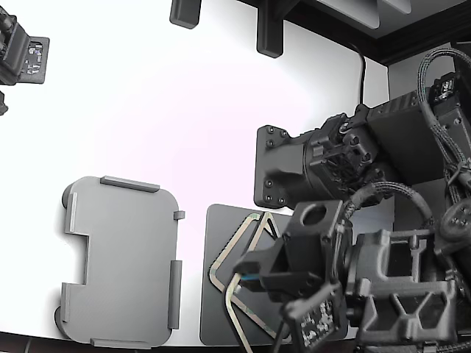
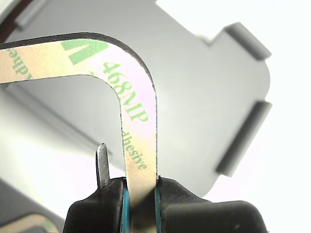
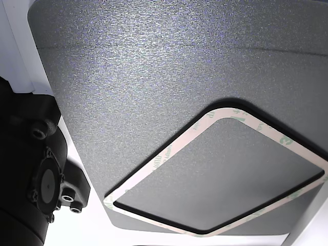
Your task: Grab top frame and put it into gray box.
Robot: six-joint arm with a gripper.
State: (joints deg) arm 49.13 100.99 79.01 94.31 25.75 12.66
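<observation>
My gripper [image 1: 244, 278] is shut on the top frame [image 1: 229, 301], a thin tan ring held above the dark mat. The wrist view shows the gripper [image 2: 141, 187] pinching the rim of the frame [image 2: 138, 111] just below a rounded corner; green print runs along the tan strip. The gray box [image 1: 121, 257], a light gray shallow tray with raised edge tabs, lies on the white table to the exterior view's left of the mat. Behind the held frame in the wrist view, the gray box [image 2: 209, 92] is blurred.
A second tan frame [image 1: 234, 246] lies turned on the dark gray mat [image 1: 215, 327]; the other view shows a tan frame [image 3: 169, 151] over the mat [image 3: 154, 77]. My arm's black body [image 1: 324, 165] sits at the exterior view's right. Black fixtures line the table's far edge.
</observation>
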